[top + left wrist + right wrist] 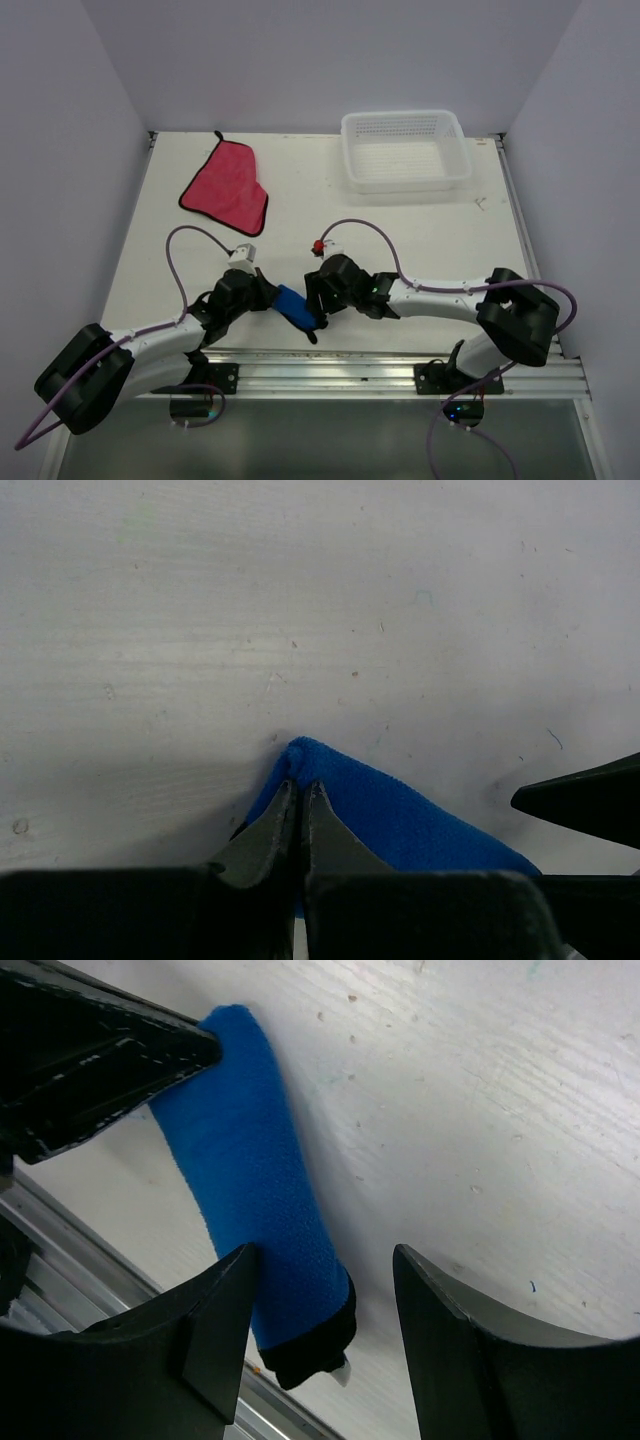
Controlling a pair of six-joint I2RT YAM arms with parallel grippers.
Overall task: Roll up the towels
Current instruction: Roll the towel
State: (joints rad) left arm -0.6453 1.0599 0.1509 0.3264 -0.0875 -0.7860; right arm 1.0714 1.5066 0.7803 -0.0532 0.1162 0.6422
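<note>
Left gripper (300, 792) pinches one end of the rolled blue towel (296, 306) near the table's (420, 240) front edge, likely to stop it unrolling. Right gripper (320, 1270) gapes open over its other end. Pink towel (225, 188) lies flat behind.

On my left wrist feed the left gripper (300, 790) has its two dark fingers pressed nearly together, only a thin slit between them, and the rounded end of the bright blue soft cloth towel (400, 825) pokes out just past their tips. The towel lies on the scuffed white table top (300, 600), and a dark pointed wedge (590, 800) juts in from the right edge, near the cloth
</note>
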